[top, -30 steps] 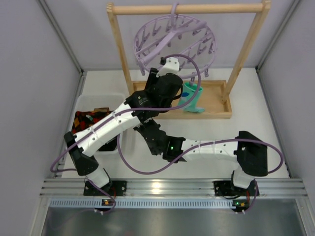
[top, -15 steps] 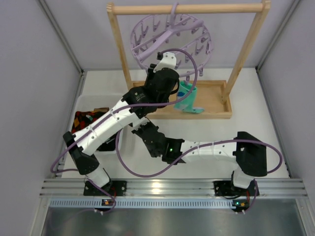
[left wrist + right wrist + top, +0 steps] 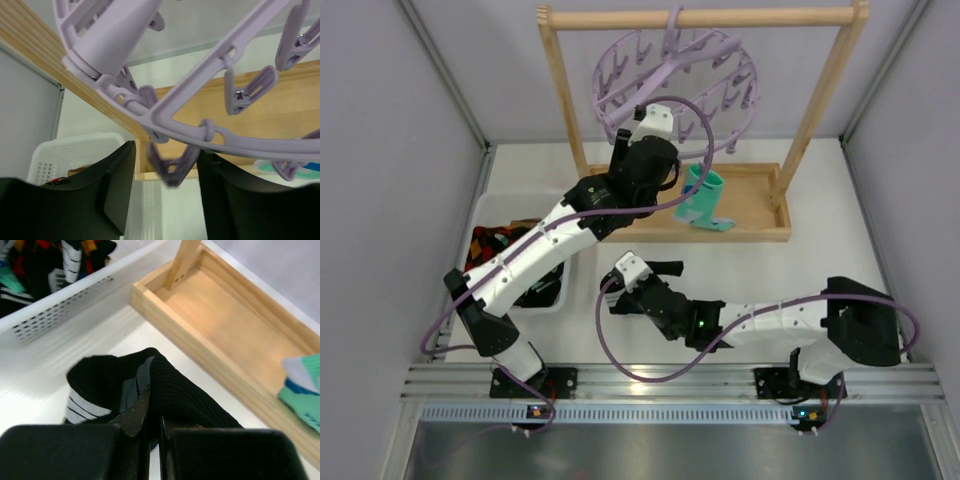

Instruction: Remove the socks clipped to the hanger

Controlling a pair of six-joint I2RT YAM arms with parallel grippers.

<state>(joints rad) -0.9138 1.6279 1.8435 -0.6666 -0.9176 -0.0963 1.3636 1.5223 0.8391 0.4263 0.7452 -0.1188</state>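
one lavender clip [image 3: 170,169] between left fingers [image 3: 116,192]

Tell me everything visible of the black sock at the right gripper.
The black sock is soft ribbed knit, with white stripes at one end and a grey patch. Bunched and folded, it is pinched between the shut fingers of the right gripper, over the white table between the basket and the wooden tray. Whether it touches the table is unclear.
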